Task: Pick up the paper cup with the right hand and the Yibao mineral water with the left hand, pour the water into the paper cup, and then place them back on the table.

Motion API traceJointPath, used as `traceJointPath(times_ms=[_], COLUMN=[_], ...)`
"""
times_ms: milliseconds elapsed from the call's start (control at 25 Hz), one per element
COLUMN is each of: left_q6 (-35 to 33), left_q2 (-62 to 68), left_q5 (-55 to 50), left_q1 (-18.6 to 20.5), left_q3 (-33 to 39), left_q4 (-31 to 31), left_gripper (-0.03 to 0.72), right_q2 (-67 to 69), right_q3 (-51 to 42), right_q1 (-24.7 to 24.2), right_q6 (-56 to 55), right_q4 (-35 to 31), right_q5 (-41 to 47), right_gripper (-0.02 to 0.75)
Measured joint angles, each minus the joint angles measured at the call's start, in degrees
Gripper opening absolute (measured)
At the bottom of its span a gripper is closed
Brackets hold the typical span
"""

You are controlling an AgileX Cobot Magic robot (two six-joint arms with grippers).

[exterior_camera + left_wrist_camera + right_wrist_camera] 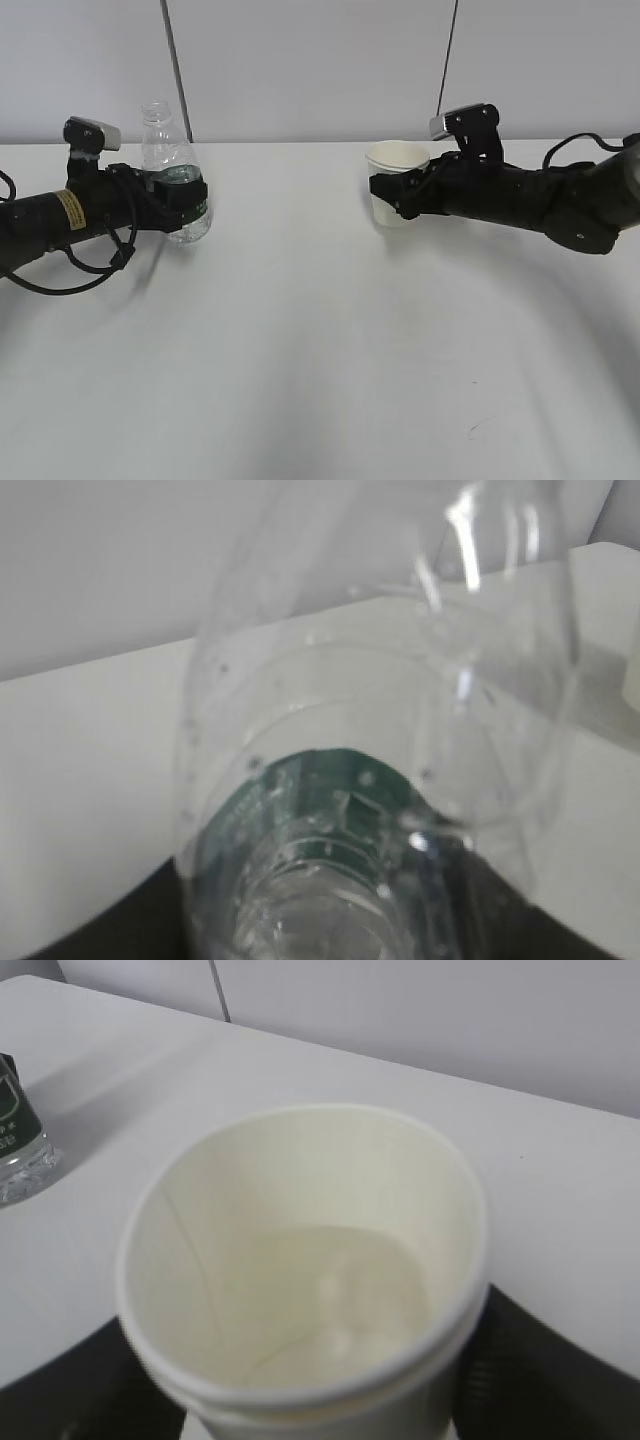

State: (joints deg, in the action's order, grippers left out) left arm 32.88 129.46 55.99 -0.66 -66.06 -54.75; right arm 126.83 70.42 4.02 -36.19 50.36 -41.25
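Left gripper: fingers part-closed around the bottle, clamped at the green label band. The bottle stands upright at the left rear of the tabletop, capless, its base at or very close to the surface; contact cannot be confirmed. In the left wrist view the clear bottle fills the frame, label low in the picture, droplets on the inner wall.

Right gripper: fingers spread wide and closed on the cup, gripping its middle. The cup is upright at the right rear, rim level, its base near the surface; whether it rests on the tabletop cannot be told. In the right wrist view the cup holds a shallow layer of clear liquid at the bottom. The bottle base shows at the left edge of that view.

Bottle and cup are well apart, on opposite sides of the tabletop. A few faint scuff marks show on the near right surface.
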Motion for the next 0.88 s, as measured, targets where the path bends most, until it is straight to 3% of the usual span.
traceJointPath(times_ms=[360, 880], left_q6=[0.0, -0.1], left_q2=[0.0, 0.0], left_q5=[-0.1, -0.1], left_q1=[0.0, 0.0], left_q3=[0.0, 0.0], left_q4=[0.0, 0.0], left_gripper=[0.333, 0.333], right_q2=[0.0, 0.4], right_q3=[-7.5, -9.6], right_q1=[-1.1, -1.3], right_q6=[11.1, 17.2], right_q4=[-14.1, -22.3], right_q5=[-7.3, -11.9], right_gripper=[0.531, 0.531])
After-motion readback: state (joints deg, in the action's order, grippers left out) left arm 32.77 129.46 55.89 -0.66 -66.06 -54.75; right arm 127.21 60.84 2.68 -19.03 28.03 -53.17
